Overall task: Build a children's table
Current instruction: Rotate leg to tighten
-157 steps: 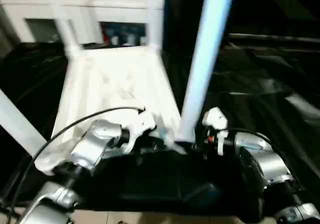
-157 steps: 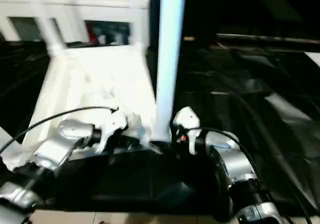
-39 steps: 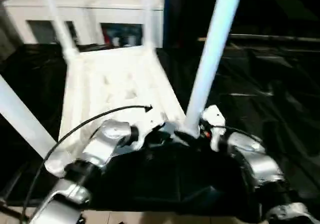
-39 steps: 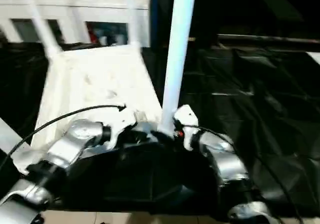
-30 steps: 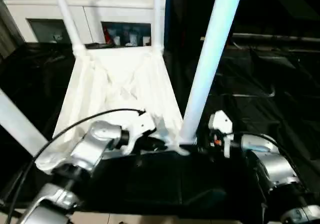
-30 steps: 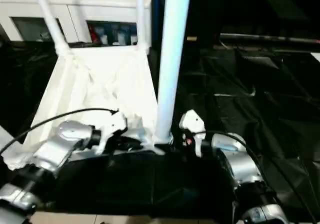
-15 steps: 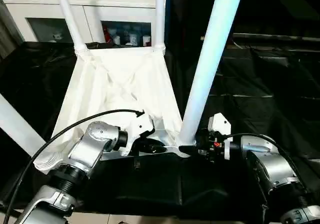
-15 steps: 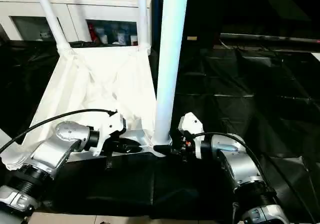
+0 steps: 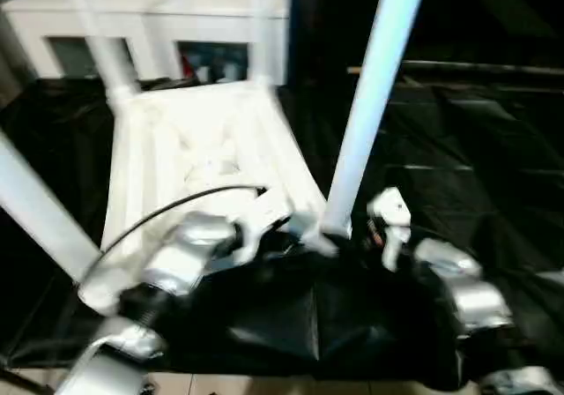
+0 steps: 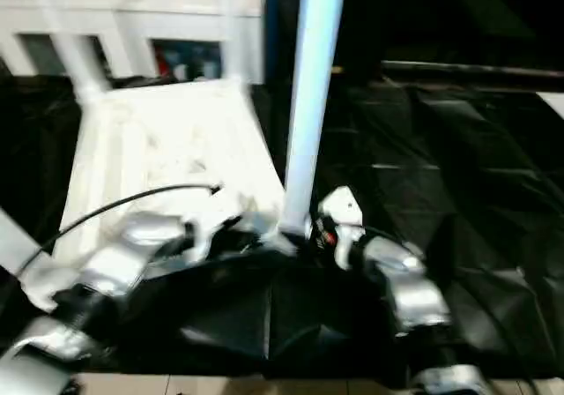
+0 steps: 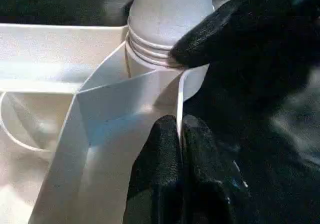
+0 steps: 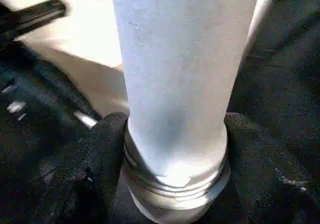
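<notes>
Tabletop point(image 9: 189, 157) upside down on black-draped work table point(image 9: 493, 148). Near-right leg point(image 9: 374, 86) upright in corner socket, long axis vertical. Right gripper point(image 12: 172, 149) straddling leg base, fingers touching both sides. Left gripper point(image 11: 181, 134) pinched shut on tabletop rim beside socket. Likely next: twisting leg about own axis.

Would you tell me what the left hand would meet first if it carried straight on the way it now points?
Probably the threaded base of the near leg. The left hand, pinched shut on a thin rib of the tabletop, points along that rib toward the leg's socket; depth is hard to judge.
</notes>
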Robot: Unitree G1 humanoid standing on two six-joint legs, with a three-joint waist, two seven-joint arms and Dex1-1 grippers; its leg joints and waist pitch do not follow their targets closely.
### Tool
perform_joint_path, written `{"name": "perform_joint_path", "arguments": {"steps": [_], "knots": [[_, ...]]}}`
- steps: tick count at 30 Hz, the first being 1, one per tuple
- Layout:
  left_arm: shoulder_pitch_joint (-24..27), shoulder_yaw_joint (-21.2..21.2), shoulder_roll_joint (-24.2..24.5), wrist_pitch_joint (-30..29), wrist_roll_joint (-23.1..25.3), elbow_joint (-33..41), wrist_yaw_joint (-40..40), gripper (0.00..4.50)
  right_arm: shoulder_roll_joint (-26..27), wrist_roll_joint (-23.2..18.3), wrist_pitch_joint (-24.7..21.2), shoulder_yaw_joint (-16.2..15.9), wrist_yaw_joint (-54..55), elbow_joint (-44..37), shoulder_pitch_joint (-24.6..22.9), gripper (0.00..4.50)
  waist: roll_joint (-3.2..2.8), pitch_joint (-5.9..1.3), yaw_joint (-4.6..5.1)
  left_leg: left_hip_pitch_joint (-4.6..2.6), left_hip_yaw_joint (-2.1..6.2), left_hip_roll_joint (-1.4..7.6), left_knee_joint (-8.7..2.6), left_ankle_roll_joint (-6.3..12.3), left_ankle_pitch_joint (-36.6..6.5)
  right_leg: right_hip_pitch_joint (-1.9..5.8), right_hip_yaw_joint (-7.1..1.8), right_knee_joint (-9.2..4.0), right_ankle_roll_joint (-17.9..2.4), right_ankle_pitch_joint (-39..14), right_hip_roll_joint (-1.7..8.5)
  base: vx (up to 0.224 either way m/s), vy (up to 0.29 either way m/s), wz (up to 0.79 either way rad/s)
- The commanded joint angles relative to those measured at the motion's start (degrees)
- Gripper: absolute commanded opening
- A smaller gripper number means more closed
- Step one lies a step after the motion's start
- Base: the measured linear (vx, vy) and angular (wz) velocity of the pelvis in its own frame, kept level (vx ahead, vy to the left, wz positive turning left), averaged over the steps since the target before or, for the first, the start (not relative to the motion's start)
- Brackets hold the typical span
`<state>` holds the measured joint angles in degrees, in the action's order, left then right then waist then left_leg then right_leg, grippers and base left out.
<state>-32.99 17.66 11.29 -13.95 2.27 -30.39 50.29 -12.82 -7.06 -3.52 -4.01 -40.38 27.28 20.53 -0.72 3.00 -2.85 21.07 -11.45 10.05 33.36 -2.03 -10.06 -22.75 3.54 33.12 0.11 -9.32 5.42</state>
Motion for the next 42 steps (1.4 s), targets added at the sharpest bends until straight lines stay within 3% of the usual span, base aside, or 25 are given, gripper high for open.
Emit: {"name": "perform_joint_path", "arguments": {"steps": [1,3,7,11,13,15,21,26,32,33,37,42], "knots": [[-0.6,-1.5,-2.9,-1.0,-0.4,-2.6,-6.1,0.0,2.8,1.3,-2.5,-0.7,5.5,0.4,-0.9,2.69,1.06,-3.18,0.01,-1.14,1.72,2.69,-4.14,0.65,-19.3,1.35,-1.98,-5.34,-7.6,-30.4,3.38,0.0,0.0,0.0],[-0.9,-1.4,-4.3,-0.7,0.2,-3.2,-8.0,0.0,4.3,1.5,-3.0,-0.5,7.9,-0.1,-1.2,2.69,1.12,-3.2,0.18,-0.82,1.96,2.72,-4.31,0.63,-19.4,1.54,-1.81,-5.46,-6.9,-31.0,3.42,0.0,0.0,0.0],[-1.1,-1.1,-5.7,0.0,0.8,-3.8,-8.6,0.0,6.2,2.5,-2.4,-0.9,10.1,-0.8,-1.8,2.69,0.85,-3.21,0.36,-0.94,1.99,2.7,-4.35,0.7,-20.9,1.27,-1.81,-5.66,-6.6,-31.3,3.38,0.0,0.0,0.0],[-1.0,-0.9,-4.9,1.2,0.5,-3.8,-7.3,0.0,6.0,2.8,0.7,-1.4,9.4,-0.3,-1.3,2.69,0.98,-3.24,0.51,-0.77,1.98,2.71,-4.42,1.02,-21.2,1.27,-1.86,-5.54,-6.9,-30.0,3.34,0.0,0.0,0.0],[-0.6,-0.8,-4.2,1.6,0.2,-3.4,-5.8,0.0,5.3,1.8,2.0,-1.1,6.9,-0.2,-1.1,3.25,0.99,-3.27,0.51,-0.69,1.95,2.72,-4.38,1.28,-20.9,1.3,-1.92,-5.49,-7.1,-29.6,3.42,0.0,0.0,0.0],[0.0,-0.8,-3.2,2.3,0.0,-2.6,-3.3,0.0,3.8,-0.2,2.0,-1.0,2.6,-0.4,-0.8,3.41,1.02,-3.38,0.36,-0.63,1.84,2.77,-4.31,2.04,-19.8,1.5,-2.01,-5.35,-7.6,-27.9,3.41,0.0,0.0,0.0],[1.9,0.0,0.2,3.5,-2.4,1.0,5.4,0.0,-1.2,-1.4,1.1,-2.7,-8.4,-1.3,-0.1,3.89,1.06,-3.53,-0.05,-0.26,1.54,2.91,-4.08,3.84,-16.1,2.0,-2.11,-4.44,-10.5,-21.9,3.45,0.0,0.0,0.0],[3.6,0.2,4.4,3.2,-4.6,4.2,13.4,0.0,-6.2,-2.9,2.2,-4.1,-19.2,-1.7,0.3,3.89,0.83,-3.56,-0.42,-0.52,1.48,3.18,-4.16,3.76,-15.6,2.01,-2.12,-4.12,-11.5,-20.3,3.26,0.0,0.0,0.0],[5.7,1.1,7.9,-0.3,-6.7,8.4,19.8,0.0,-8.5,-3.2,3.6,-4.4,-23.9,-1.3,1.1,3.89,0.65,-3.69,-0.75,-0.54,1.43,3.46,-4.23,3.35,-14.2,2.09,-2.18,-3.37,-13.4,-16.2,3.2,0.0,0.0,0.0],[5.9,1.2,8.2,-0.5,-6.9,8.7,20.3,0.0,-8.6,-3.3,3.9,-4.5,-24.2,-1.4,1.1,3.89,0.62,-3.76,-0.82,-0.81,1.27,3.44,-4.1,3.46,-14.0,1.89,-2.24,-3.27,-13.8,-15.1,3.09,0.0,0.0,0.0],[6.4,1.3,8.7,-0.7,-7.1,9.4,21.2,0.0,-8.9,-3.5,5.1,-4.8,-25.4,-1.6,0.9,3.89,0.73,-3.92,-0.86,-0.46,1.18,3.28,-3.82,4.51,-11.7,2.24,-2.25,-2.91,-14.6,-11.9,3.16,0.0,0.0,0.0],[6.8,1.2,8.8,-1.2,-7.0,10.1,21.2,0.0,-8.8,-4.3,4.9,-4.6,-27.1,-2.3,0.4,3.56,0.79,-3.71,-0.94,-0.54,1.25,3.34,-3.96,4.13,-13.2,2.19,-2.18,-3.3,-13.8,-15.7,3.23,0.0,0.0,0.0]]}}
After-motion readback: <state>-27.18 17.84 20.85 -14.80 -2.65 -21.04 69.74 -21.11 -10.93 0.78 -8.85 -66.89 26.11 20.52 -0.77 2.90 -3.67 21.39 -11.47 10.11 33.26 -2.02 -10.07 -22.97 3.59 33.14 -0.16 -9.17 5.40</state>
